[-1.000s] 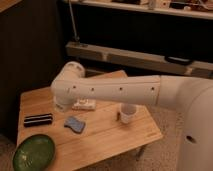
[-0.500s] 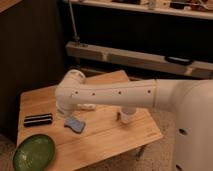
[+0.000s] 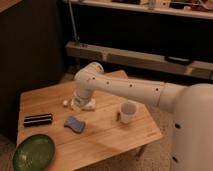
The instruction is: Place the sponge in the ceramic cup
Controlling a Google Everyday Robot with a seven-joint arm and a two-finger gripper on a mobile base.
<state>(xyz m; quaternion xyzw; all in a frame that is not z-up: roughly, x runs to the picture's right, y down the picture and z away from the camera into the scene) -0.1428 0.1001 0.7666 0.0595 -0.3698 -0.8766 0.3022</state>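
Note:
The blue sponge (image 3: 74,123) lies flat on the wooden table (image 3: 100,142), left of centre. To its right the white ceramic cup (image 3: 127,112) stands upright and is free of the arm. My white arm reaches in from the right, bends at the elbow and drops toward the table. My gripper (image 3: 81,102) is well above the table at the arm's end, in front of a white flat box (image 3: 87,105) in the view. It is shut, and the sponge is not in it.
A black rectangular bar (image 3: 38,120) lies near the table's left edge. A green round bowl (image 3: 34,152) sits at the front left corner. Dark shelving and a metal rail run behind the table.
The arm's elbow has shifted to the right and back. The cup, partly covered before, now shows in full. The sponge has not moved.

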